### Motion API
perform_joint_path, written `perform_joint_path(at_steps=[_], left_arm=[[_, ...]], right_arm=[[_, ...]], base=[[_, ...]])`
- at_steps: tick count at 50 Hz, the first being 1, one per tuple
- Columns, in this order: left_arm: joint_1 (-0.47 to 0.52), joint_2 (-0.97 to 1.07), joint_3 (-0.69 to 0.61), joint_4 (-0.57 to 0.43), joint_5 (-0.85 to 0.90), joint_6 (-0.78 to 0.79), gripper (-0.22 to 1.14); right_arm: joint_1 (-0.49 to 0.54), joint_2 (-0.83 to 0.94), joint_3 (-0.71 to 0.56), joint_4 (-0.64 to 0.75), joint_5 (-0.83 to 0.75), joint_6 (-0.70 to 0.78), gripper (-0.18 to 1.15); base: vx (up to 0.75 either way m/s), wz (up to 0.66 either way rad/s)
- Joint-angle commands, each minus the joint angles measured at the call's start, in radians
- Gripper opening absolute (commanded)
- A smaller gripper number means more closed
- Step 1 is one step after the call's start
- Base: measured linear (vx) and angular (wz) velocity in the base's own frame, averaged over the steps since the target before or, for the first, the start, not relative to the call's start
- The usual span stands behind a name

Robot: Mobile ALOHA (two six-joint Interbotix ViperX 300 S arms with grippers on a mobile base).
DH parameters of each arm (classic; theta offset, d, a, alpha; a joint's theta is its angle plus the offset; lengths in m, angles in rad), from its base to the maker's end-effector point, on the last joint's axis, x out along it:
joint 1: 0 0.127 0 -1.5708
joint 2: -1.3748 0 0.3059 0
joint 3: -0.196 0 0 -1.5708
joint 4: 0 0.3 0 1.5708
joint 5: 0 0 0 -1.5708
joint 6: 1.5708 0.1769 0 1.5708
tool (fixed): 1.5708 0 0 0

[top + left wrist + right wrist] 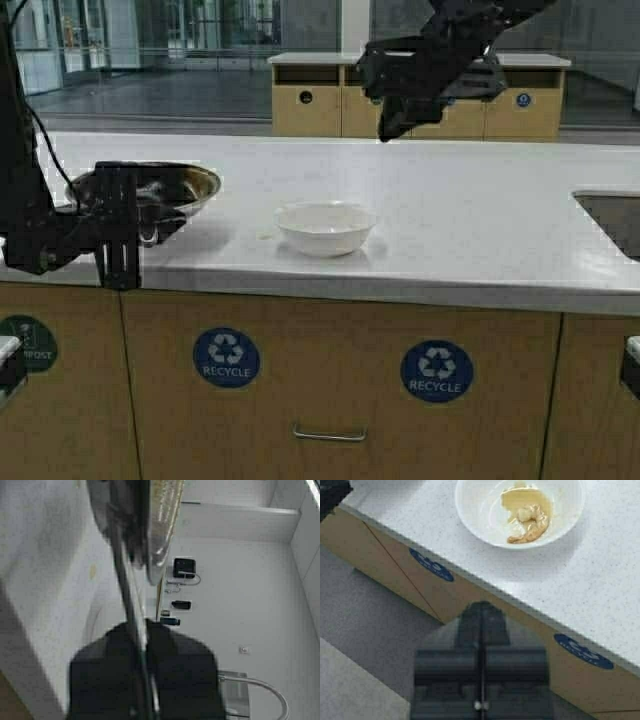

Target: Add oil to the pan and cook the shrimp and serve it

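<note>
1. The left hand (pixel 118 235) is at the left edge of the white speckled tabletop (pixel 470 215), its fingers clamped shut on the short metal handle of the round shallow shiny steel pan (pixel 150 190).
2. In the left wrist view the hand's two dark fingers (pixel 175 665) press together on the thin handle (pixel 125 595), and the pan (pixel 160 525) is seen edge on beyond them.
3. In the high view the pan is held up above the tabletop's left side, tipped a little, its rim bright and its inside dark.
4. A round white bowl (pixel 326 226) stands on the tabletop near the front edge, to the right of the pan and apart from it.
5. The right wrist view looks down into the white bowl (pixel 485 525): the small curved shrimp (pixel 532 522), pale with tan edges, lies inside it in a thin pool of yellowish oil (pixel 520 500).
6. The right hand (pixel 385 125) hangs high above the tabletop, behind the bowl and to its right, touching nothing.
7. In the right wrist view the right hand (pixel 481 680) has its two dark fingers (pixel 447 667) closed flat against each other, with nothing between them.
8. Below the tabletop are light wooden cabinet fronts (pixel 330 390) with round blue "RECYCLE" stickers (pixel 226 357) and a metal drawer pull (pixel 329 433).
9. A dark sink recess (pixel 612 215) cuts into the tabletop at the far right.
</note>
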Motion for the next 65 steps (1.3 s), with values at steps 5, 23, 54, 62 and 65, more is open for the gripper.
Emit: perform_joint_path(at_steps=[5, 23, 54, 62, 65], left_arm=[[-0.005, 0.000, -0.054, 0.025, -0.038, -0.005, 0.06], [-0.054, 0.064, -0.112, 0.061, -0.028, -0.038, 0.06], [-0.106, 0.089, -0.126, -0.008, 0.005, -0.037, 0.06], [-0.106, 0.084, -0.126, -0.005, -0.008, -0.031, 0.15], [-0.106, 0.081, -0.126, -0.005, -0.008, -0.026, 0.28]], right_arm=[[0.002, -0.005, -0.014, 0.002, -0.009, 0.000, 0.05], [0.003, 0.005, -0.015, 0.002, -0.009, 0.000, 0.05], [0.002, 0.005, -0.017, 0.000, -0.009, 0.000, 0.05], [0.003, 0.005, -0.017, 0.002, -0.009, 0.000, 0.05], [0.003, 0.005, -0.017, 0.000, -0.008, 0.000, 0.05]], base=[[0.00, 0.00], [0.00, 0.00], [0.00, 0.00], [0.00, 0.00], [0.00, 0.00]])
